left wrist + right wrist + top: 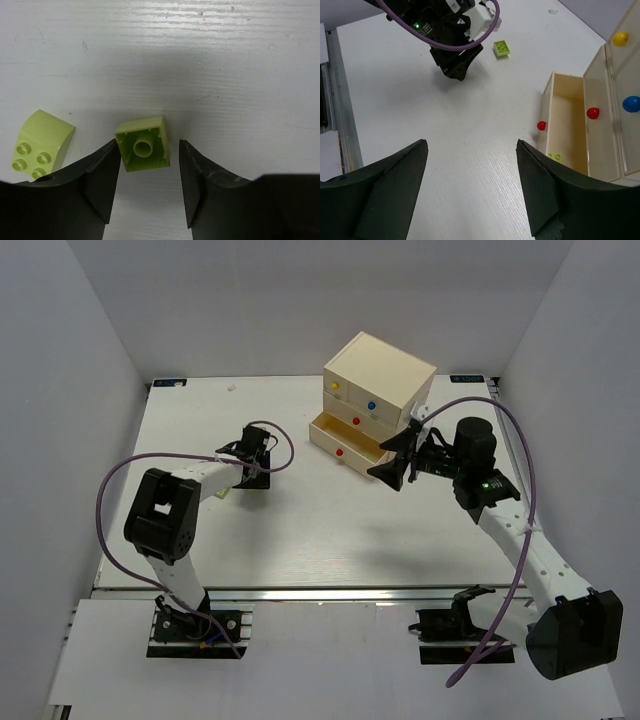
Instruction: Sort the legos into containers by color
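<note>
Left gripper (149, 150): down at the bench (300, 530), left of centre, with jaws apart and a brick between them. It is not clamped; a strip of bench shows between the brick and the right-hand finger (196, 180). I cannot tell whether the other finger touches the brick.
Upturned lime brick (144, 143): lies on the bench with its hollow underside and centre tube facing up. It is slightly skewed to the jaw line and sits at the fingertips rather than deep in the gap.
Studded lime brick (40, 145): loose on the bench just beside the left gripper, outside the jaws. It has a curved back and four studs showing. The right wrist view shows it just beyond the left gripper.
Right gripper (471, 145): held above the bench, close to the open drawer's right end. Its jaws are spread wide with nothing between them, and it points across the bench toward the left arm.
Chest (385, 365): a cream cube at the far middle of the bench, turned corner-on.
Open drawer (345, 440): the lowest one, with a red knob (541, 125), pulled well out.
Drawer contents: one lime piece (554, 156) on the floor at one end. The rest of the drawer interior that shows is bare wood.
Closed drawers: fronts flush, with a yellow knob (620, 38), a blue knob (631, 104) and a second red knob (592, 113).
Other colours: only lime bricks show in these views.
</note>
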Tool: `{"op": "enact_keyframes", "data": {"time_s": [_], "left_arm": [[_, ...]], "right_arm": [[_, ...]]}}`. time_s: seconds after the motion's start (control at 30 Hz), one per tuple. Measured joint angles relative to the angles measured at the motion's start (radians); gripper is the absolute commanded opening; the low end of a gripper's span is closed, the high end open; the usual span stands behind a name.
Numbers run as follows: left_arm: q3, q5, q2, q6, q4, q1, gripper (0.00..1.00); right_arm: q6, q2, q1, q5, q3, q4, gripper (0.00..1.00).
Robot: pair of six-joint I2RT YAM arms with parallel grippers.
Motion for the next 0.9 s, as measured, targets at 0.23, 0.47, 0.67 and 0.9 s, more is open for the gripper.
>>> {"op": "enact_keyframes", "data": {"time_s": [0.23,0.47,0.67,0.9], "left_arm": [[0.008,0.018,0.005,0.005,0.001,0.011,0.2],[0.032,0.277,-0.059,0.039,0.059,-0.003,0.06],[0.126,0.575,-0.093,-0.057,0.236,-0.018,0.07],[0.283,0.7,0.071,-0.338,0.466,-0.026,0.08]], "right_arm": [[0.039,-0.012,-0.054,-0.051,-0.006,0.038,0.68],[0.083,-0.033,-0.109,-0.07,-0.031,0.072,0.0],[0.122,-0.049,-0.157,-0.027,-0.038,0.109,0.0],[0.173,-0.058,-0.201,-0.007,-0.066,0.138,0.0]]}}
